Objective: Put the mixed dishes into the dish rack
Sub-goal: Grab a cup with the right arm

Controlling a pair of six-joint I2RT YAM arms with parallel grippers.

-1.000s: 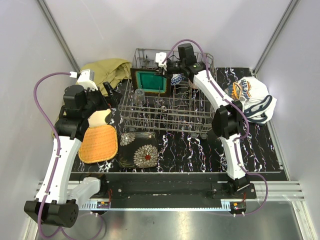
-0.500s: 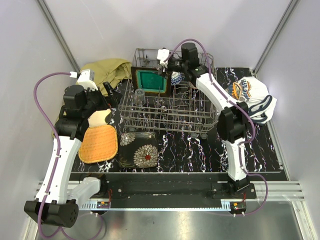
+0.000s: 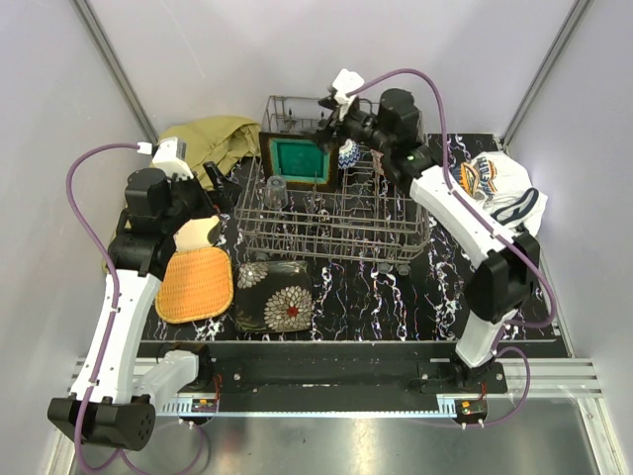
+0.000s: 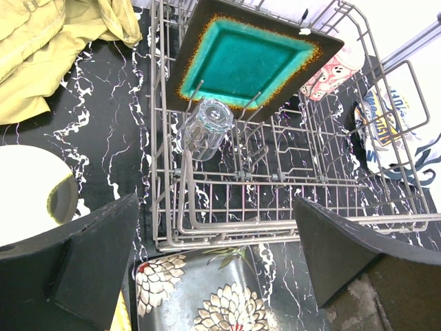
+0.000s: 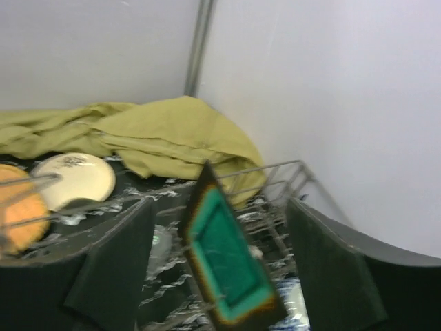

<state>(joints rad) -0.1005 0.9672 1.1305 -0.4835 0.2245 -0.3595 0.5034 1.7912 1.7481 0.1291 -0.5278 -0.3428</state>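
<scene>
At the eleven o'clock corner of the dish rack [image 3: 336, 233], seen from above, the teal square plate [image 3: 299, 158] stands on edge among the tines. The right gripper [image 5: 219, 207] hovers over it with fingers spread. In the wrist view the plate's top edge sits between them, touching neither (that view is blurred). The left gripper [image 4: 215, 207], jaws wide and holding nothing, hangs at the rack's nine o'clock side. The clear glass [image 4: 205, 127] rests in the rack toward three o'clock of its fingers, just beside the plate.
</scene>
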